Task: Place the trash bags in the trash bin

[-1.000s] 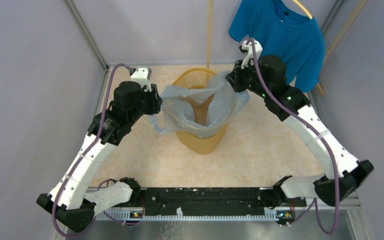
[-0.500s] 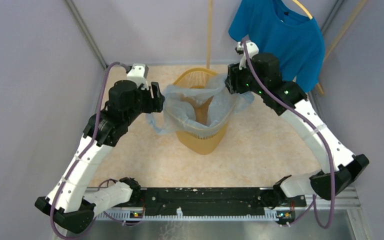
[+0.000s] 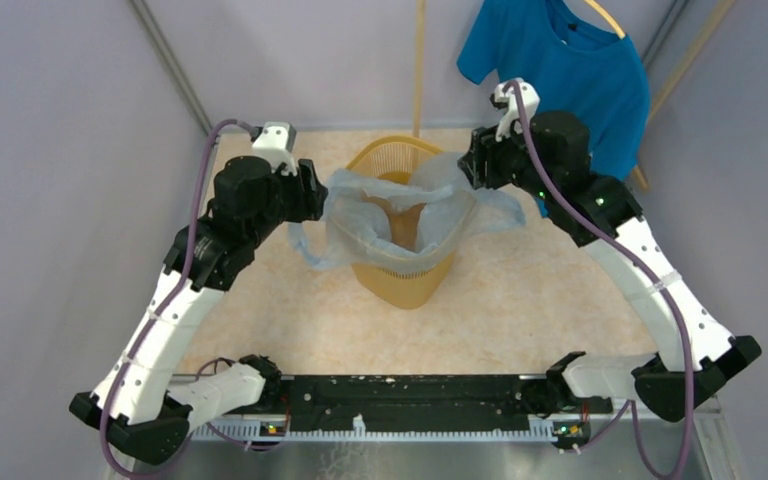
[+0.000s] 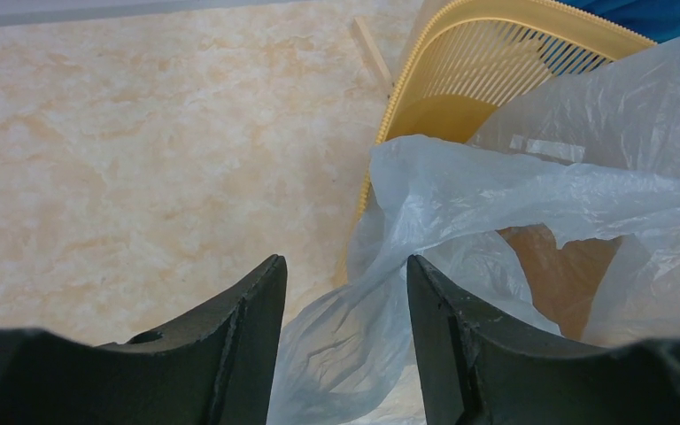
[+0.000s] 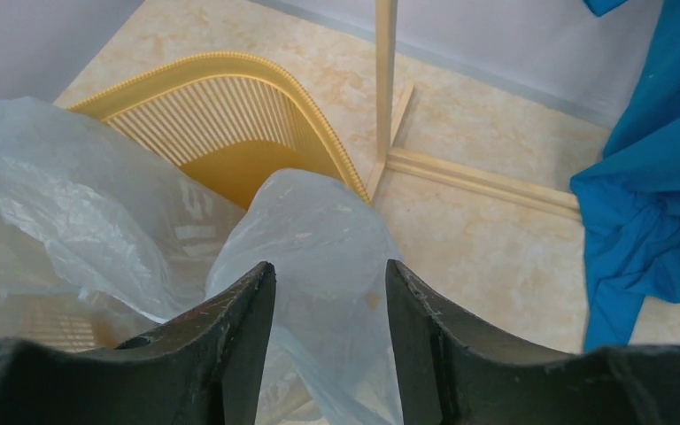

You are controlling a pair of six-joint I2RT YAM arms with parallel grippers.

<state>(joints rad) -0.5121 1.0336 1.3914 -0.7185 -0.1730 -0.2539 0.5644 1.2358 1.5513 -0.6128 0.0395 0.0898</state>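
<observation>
**Bag draped over bin mouth, both grippers slack**

Trash bag [image 3: 375, 215]: thin, pale blue, translucent film, heavily creased. It sits in the mouth of the trash bin [image 3: 406, 285] and folds out over the rim, with loose flaps hanging down outside on the left and right. The middle sags into the bin.

Bin: yellow-orange translucent plastic with a rounded-square rim and fine vertical ribs, narrowing toward the base. It stands upright mid-table [image 3: 540, 300], a mottled beige, marble-like surface.

Left gripper [image 4: 345, 266]: black, rough-edged fingers standing apart, just beside the bin's left side. A loose fold of film shows in the gap, not pinched.

Right gripper [image 5: 329, 270]: fingers likewise apart at the bin's right rim, a rounded bulge of film between them, nothing clamped.

Behind: a solid blue T-shirt [image 3: 560, 60] hanging, and a pale wooden post [image 5: 385, 80].
</observation>
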